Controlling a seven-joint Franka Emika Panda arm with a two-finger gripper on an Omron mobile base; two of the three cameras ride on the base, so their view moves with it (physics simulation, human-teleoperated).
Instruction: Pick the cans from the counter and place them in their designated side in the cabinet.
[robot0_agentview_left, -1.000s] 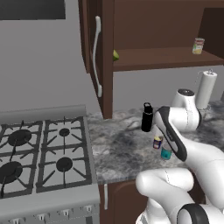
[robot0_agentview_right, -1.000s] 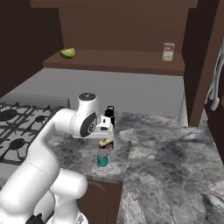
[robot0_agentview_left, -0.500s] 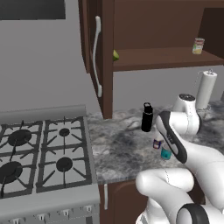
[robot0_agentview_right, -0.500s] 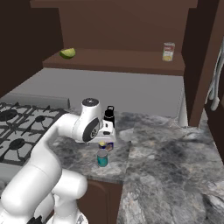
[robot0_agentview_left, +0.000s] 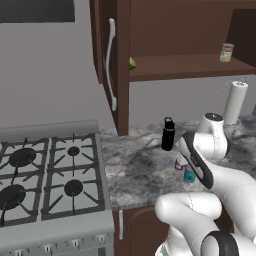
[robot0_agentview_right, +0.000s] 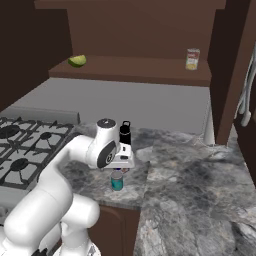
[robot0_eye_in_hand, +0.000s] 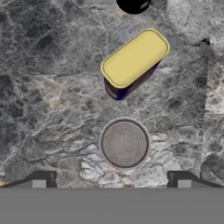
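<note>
My gripper (robot0_eye_in_hand: 111, 181) points straight down at the counter (robot0_eye_in_hand: 52, 100), its jaws open wide with nothing between them. Directly below it stands the teal can (robot0_eye_in_hand: 124, 143), seen from above as a round grey lid. Just beyond is the dark blue can (robot0_eye_in_hand: 134, 59) with its yellow top. From the base, the teal can (robot0_agentview_right: 117, 180) (robot0_agentview_left: 189, 175) stands near the counter's front edge, right under the hand (robot0_agentview_right: 122, 160). The cabinet (robot0_agentview_left: 175, 30) hangs above with its door (robot0_agentview_left: 102, 45) open and its shelf (robot0_agentview_right: 130, 70) exposed.
A tall black bottle (robot0_agentview_left: 168, 134) (robot0_agentview_right: 125, 132) stands just behind the cans. On the cabinet shelf sit a pale labelled can (robot0_agentview_left: 227, 52) at the right and a lime (robot0_agentview_left: 132, 63) at the left. The gas stove (robot0_agentview_left: 45, 175) is to the left, a paper towel roll (robot0_agentview_left: 235, 101) to the right.
The arm has eased a little forward and down over the cans. The jaws have stayed open and the cans have not moved.
</note>
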